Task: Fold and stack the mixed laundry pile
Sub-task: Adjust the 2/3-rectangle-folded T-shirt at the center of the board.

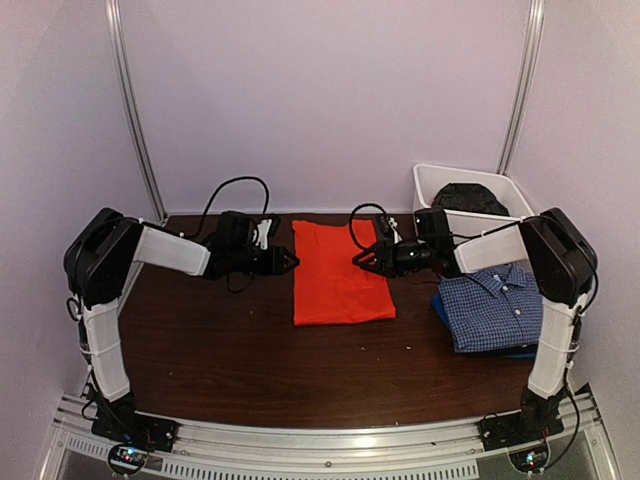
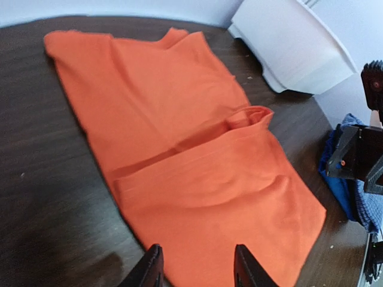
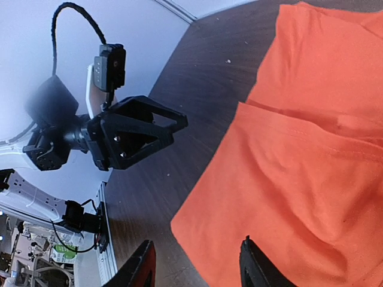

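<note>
**Dark brown wooden table [image 1: 220,350], bright orange cloth T-shirt [image 1: 340,275] flat at centre**

Left gripper [image 1: 288,262] and right gripper [image 1: 360,258] hung parted, gripping nothing, at its opposite side edges. Folded blue-and-white checked collared shirt [image 1: 490,305] lay further right.

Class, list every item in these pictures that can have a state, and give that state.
Orange T-shirt: folded, flat on the table.
Checked shirt: folded, lying on a blue garment.
White tub: holds a dark garment.
Left hand: open, empty, at the T-shirt's left edge.
Right hand: open, empty, at the T-shirt's right edge.
</note>
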`<state>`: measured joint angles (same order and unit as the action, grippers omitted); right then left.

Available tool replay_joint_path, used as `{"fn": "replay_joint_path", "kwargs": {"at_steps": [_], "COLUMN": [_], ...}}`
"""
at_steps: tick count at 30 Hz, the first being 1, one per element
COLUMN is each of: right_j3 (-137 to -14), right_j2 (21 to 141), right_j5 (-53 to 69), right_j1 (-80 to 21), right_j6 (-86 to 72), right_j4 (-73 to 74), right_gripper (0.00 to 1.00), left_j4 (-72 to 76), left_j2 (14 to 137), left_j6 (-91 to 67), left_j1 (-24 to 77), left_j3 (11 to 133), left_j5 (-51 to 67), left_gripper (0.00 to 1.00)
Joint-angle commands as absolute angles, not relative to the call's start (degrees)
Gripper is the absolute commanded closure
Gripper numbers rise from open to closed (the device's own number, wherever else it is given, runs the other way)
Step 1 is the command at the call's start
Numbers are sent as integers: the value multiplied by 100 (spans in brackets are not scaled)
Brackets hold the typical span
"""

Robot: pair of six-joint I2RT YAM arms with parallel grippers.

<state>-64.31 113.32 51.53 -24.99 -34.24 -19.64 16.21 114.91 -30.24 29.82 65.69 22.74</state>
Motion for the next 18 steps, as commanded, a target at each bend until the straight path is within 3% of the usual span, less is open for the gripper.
{"fn": "replay_joint_path", "kwargs": {"at_steps": [1, 9, 18], "right_j3": [-5965, -5245, -4428], "right_j2": [10814, 11392, 11417], "right_j5": [5180, 5455, 4995], "right_j1": [-2562, -2733, -2834], "right_j6": [-3240, -3652, -3318], "right_j4": [-1858, -2732, -2309], "right_gripper": [52, 60, 63], "left_j4": [1952, 2870, 3345], "left_j2": [11210, 11820, 11766], "left_j6": [-2893, -3495, -4059], "left_j1": [3586, 4087, 4071], "left_j3": [6336, 5982, 4480], "left_j5": [2511, 2877, 2438], "left_gripper": [59, 60, 64]}}
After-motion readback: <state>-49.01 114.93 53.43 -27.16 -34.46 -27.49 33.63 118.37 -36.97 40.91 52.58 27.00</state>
